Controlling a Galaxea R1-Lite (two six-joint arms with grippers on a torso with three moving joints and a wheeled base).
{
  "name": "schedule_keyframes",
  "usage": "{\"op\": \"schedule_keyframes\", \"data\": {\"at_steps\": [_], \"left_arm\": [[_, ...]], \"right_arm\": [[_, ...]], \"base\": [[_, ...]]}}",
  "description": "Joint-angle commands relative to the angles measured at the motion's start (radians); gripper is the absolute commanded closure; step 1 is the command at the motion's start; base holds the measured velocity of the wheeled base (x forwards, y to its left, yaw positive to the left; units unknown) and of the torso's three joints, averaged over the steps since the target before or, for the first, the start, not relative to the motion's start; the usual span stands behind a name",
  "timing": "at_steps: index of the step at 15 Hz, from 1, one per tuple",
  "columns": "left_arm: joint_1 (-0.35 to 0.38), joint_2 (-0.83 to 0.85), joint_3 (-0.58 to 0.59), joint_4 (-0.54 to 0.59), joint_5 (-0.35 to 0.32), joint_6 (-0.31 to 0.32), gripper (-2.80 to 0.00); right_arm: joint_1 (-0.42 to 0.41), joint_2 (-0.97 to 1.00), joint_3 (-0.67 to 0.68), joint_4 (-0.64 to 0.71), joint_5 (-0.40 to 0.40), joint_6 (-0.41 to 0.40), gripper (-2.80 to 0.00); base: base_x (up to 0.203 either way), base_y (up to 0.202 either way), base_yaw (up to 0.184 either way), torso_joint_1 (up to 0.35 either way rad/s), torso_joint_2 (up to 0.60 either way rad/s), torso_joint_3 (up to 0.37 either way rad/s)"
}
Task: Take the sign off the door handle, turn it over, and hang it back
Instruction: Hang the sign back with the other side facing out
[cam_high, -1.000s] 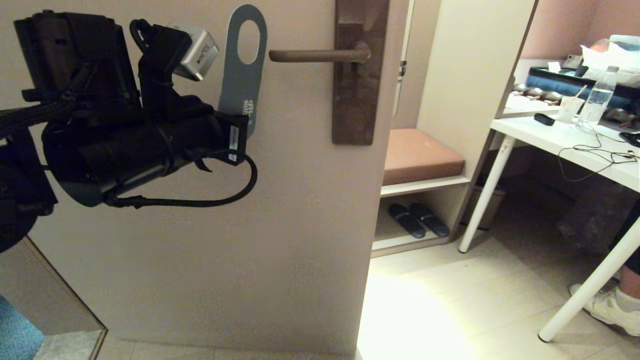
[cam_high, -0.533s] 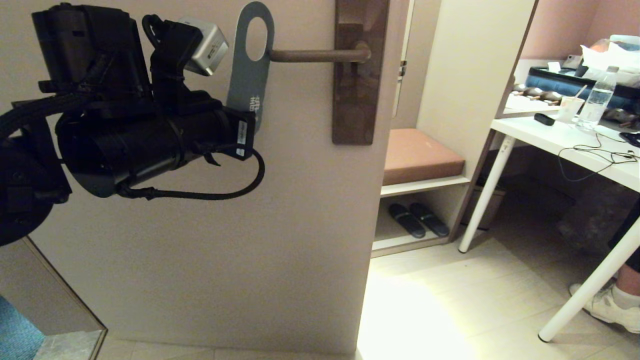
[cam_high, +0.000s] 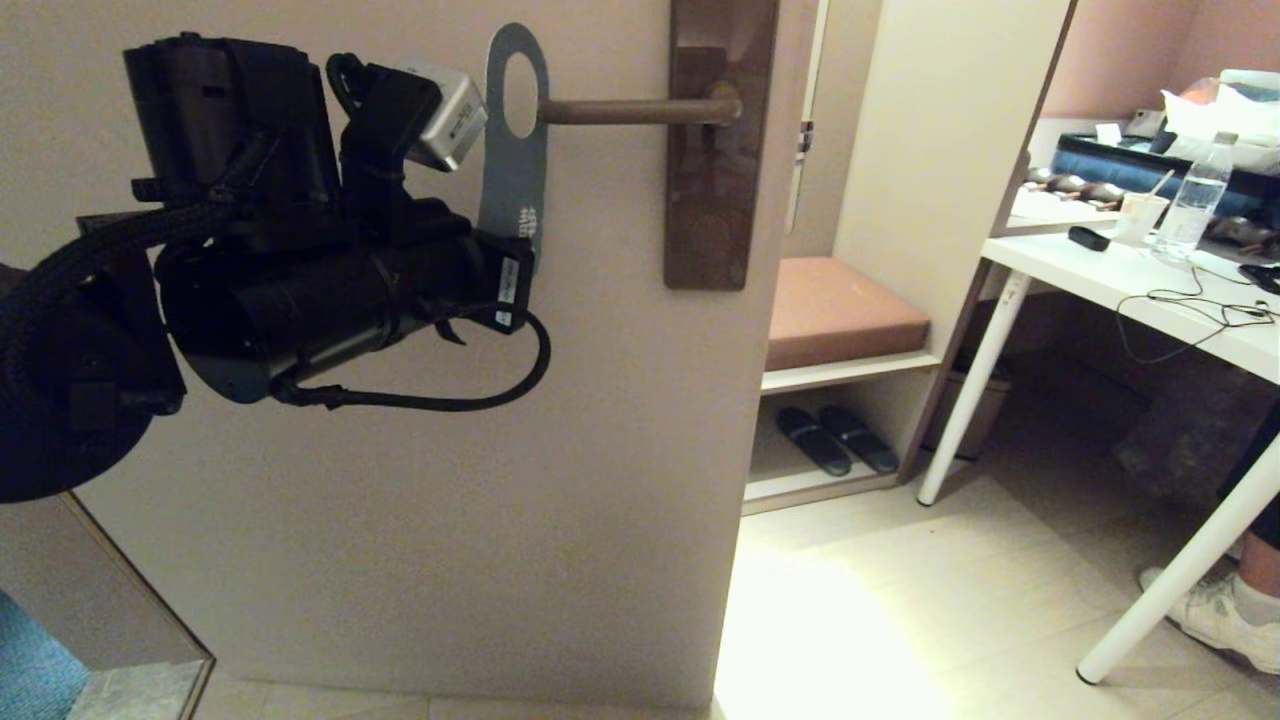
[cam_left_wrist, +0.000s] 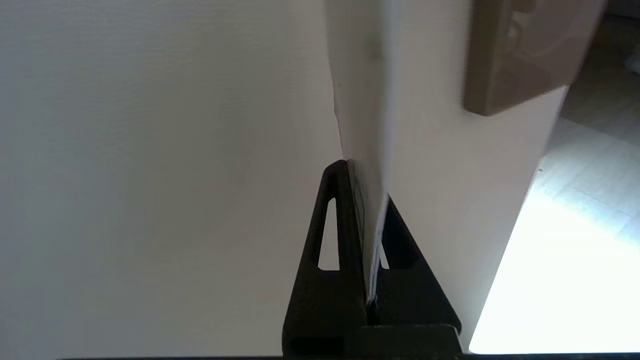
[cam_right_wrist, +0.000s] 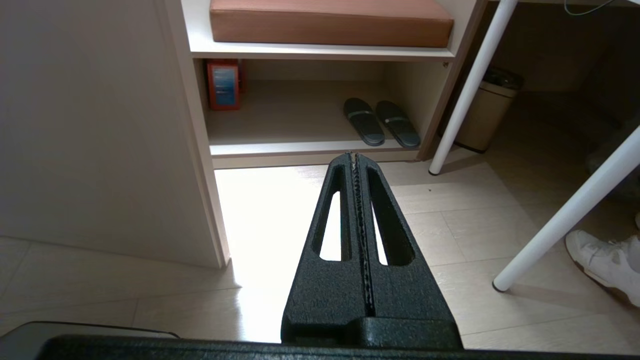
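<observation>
The sign (cam_high: 510, 180) shows its blue-grey face in the head view, upright and turned partly edge-on. Its round hole is level with the free end of the door handle lever (cam_high: 630, 110). The lever's tip meets the sign's right edge; I cannot tell if it is inside the hole. The lever sits on a tall brown backplate (cam_high: 712, 150). My left gripper (cam_left_wrist: 365, 185) is shut on the sign's lower end (cam_left_wrist: 360, 110), close to the door. My right gripper (cam_right_wrist: 356, 156) is shut and empty, well above the floor, out of the head view.
The door's free edge is just right of the backplate. Beyond it stands a shelf unit with a brown cushion (cam_high: 840, 310) and slippers (cam_high: 835, 438). A white table (cam_high: 1100, 275) with a bottle stands at the right, with a person's shoe (cam_high: 1220, 620) under it.
My left arm has carried the sign slightly to the right, at the lever's tip. The sign has turned more edge-on.
</observation>
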Motion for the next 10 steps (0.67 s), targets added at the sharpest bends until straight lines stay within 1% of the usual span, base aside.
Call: {"op": "schedule_keyframes", "data": {"at_steps": [1, 7, 10], "left_arm": [[-0.006, 0.013, -0.009, -0.003, 0.0, 0.002, 0.0], [-0.006, 0.028, -0.044, 0.0, 0.002, 0.003, 0.0], [-0.018, 0.028, -0.044, 0.0, 0.003, 0.005, 0.0]], "right_arm": [[0.0, 0.001, 0.0, 0.001, 0.0, -0.001, 0.0], [0.0, 0.001, 0.0, 0.002, 0.0, -0.001, 0.0], [0.0, 0.001, 0.0, 0.001, 0.0, -0.001, 0.0]], "base": [[0.0, 0.0, 0.0, 0.0, 0.0, 0.0], [0.0, 0.0, 0.0, 0.0, 0.0, 0.0], [0.0, 0.0, 0.0, 0.0, 0.0, 0.0]]}}
